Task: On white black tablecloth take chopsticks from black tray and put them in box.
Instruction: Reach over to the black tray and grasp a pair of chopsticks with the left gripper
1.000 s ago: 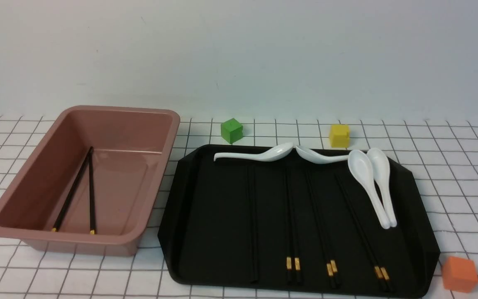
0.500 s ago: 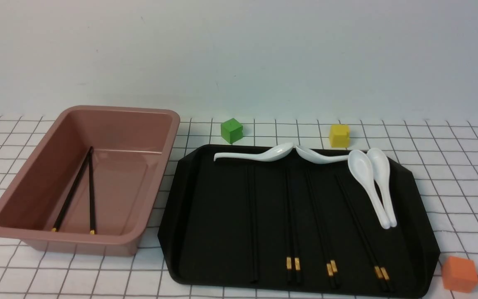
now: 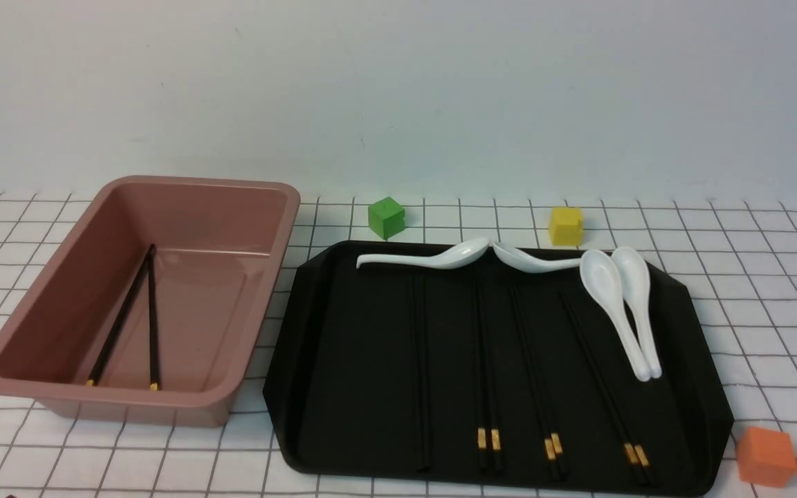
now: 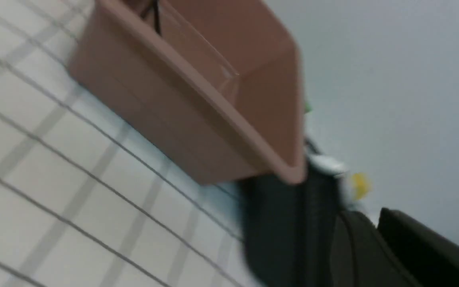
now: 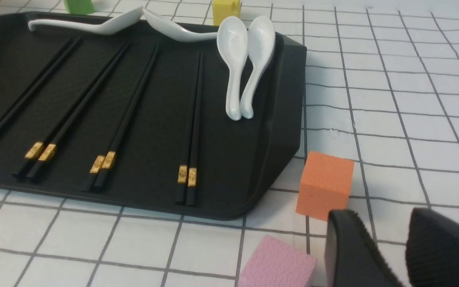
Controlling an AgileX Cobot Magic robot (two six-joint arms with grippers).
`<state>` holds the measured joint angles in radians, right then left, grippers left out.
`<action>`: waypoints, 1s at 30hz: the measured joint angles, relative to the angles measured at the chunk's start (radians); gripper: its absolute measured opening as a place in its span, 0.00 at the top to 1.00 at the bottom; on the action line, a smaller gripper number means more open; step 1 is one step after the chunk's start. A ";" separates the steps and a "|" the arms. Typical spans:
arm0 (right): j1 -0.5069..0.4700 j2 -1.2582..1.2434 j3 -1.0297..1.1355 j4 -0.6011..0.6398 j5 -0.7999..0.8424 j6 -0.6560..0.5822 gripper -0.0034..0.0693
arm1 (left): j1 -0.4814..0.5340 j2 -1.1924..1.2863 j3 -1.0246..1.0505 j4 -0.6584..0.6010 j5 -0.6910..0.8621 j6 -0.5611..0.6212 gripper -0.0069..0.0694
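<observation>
Black ribbed pads of R claw [image 5: 385, 227] stand apart, nothing btwn them, cloth [image 5: 412, 99] showing thru the gap. Closest to it are the orange cube [image 5: 325, 185] & pink cube [image 5: 277, 263], both on the cloth, just off a cut corner of the tray [image 5: 283, 99]. Past those, on the tray, white spoons [image 5: 245, 63] lie side by side at the end nearest the claw, w/ 2 more along the far rim. Then come 3 gold-banded pairs [image 5: 189, 119] in a row. The plain black chopsticks [image 5: 26, 93] lie farthest from R claw, last in that row, flat on the tray on its box side, roughly parallel to the others.

L claw [image 4: 373, 225]: view is blurred, but pads look a little apart & empty. Nearest to it is the box [image 4: 197, 119], standing on the cloth-covered worktop, w/ the tray just beyond, close beside the box. Inside the box a gold-tipped pair [image 3: 135, 318] lies on the floor, near ends spread. Green cube [image 3: 386, 217] & yellow cube [image 3: 565, 225] sit on the cloth behind the tray, far from both claws.
</observation>
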<state>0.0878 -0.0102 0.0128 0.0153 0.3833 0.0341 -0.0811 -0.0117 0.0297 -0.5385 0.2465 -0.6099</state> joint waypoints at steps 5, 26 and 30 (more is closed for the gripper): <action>0.000 0.000 0.000 0.000 0.000 0.000 0.62 | 0.000 0.000 0.000 -0.256 -0.055 -0.166 0.79; 0.000 0.000 0.000 0.000 0.000 0.000 0.62 | -0.056 1.114 -0.938 0.138 0.889 0.305 0.93; 0.000 0.000 0.000 0.000 0.000 0.000 0.62 | -0.274 1.264 -0.983 0.143 0.759 0.229 0.93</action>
<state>0.0878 -0.0102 0.0128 0.0153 0.3833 0.0341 -0.3551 1.2523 -0.9535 -0.3953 1.0059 -0.3807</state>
